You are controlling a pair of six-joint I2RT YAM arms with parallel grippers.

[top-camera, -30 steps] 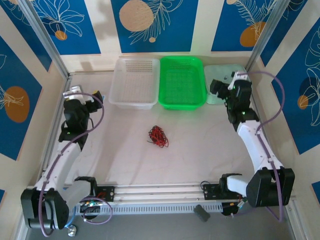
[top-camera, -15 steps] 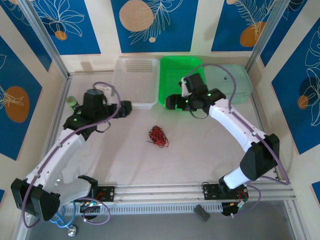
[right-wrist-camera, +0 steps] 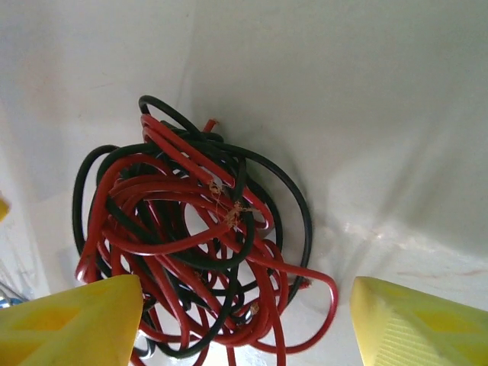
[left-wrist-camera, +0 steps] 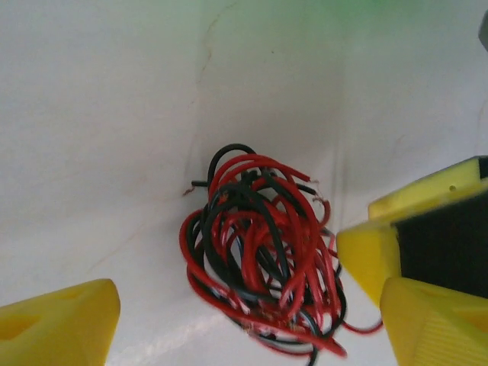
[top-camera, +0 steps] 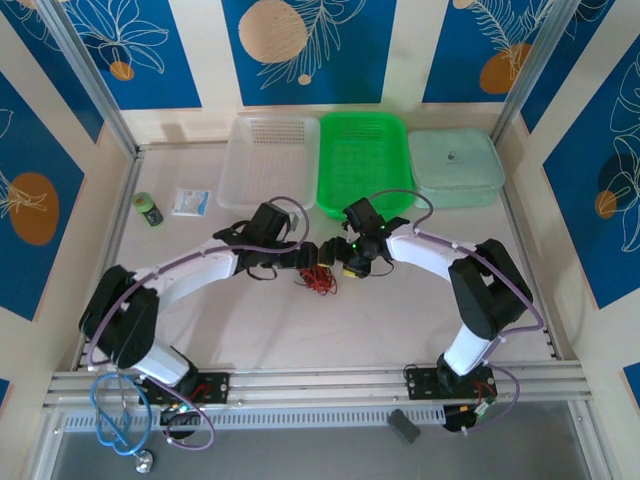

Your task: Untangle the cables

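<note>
Top external: left end effector (top-camera: 309, 255), jaws spread, sits just left of the cables (top-camera: 320, 279) on the desk (top-camera: 400, 310). Right end effector (top-camera: 351, 266), jaws also spread, sits just right. Wrist views: the red-and-black bundle lies between each pair of yellow fingertips, ungripped.

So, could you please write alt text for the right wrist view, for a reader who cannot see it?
A tangled bundle of thin red and black cables lies on a white table. The right gripper is open, its two yellow fingertips in the lower corners, one on each side of the bundle.
</note>
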